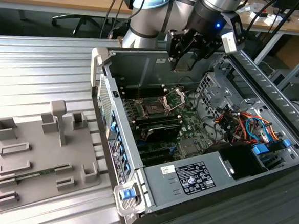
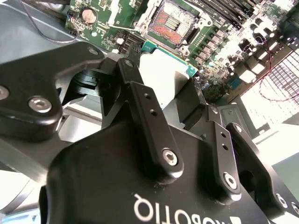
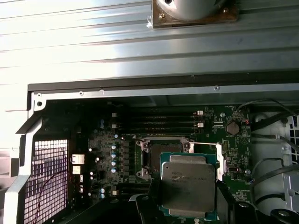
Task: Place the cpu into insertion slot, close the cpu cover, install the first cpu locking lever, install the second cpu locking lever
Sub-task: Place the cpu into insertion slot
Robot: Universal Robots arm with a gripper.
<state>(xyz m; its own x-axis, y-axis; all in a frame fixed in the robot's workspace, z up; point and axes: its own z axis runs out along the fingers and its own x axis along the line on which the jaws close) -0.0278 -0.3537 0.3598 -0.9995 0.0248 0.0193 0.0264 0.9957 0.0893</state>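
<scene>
Cpu [image 3: 189, 186] pinched flat in the hand [image 1: 186, 63], hanging well above the slot [image 1: 153, 109] in the open case [image 1: 142, 70]. Best kept level, edges squared to the slot, then eased straight down, no sideways slide over those bare contacts [image 2: 172, 21].

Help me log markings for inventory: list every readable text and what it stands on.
White power supply label: black print, too small to read.
Top of the cpu: faint etched lines, too blurred to read.
Body of the gripper, second wrist view: white lettering, upside down; a brand mark, left unquoted.
</scene>
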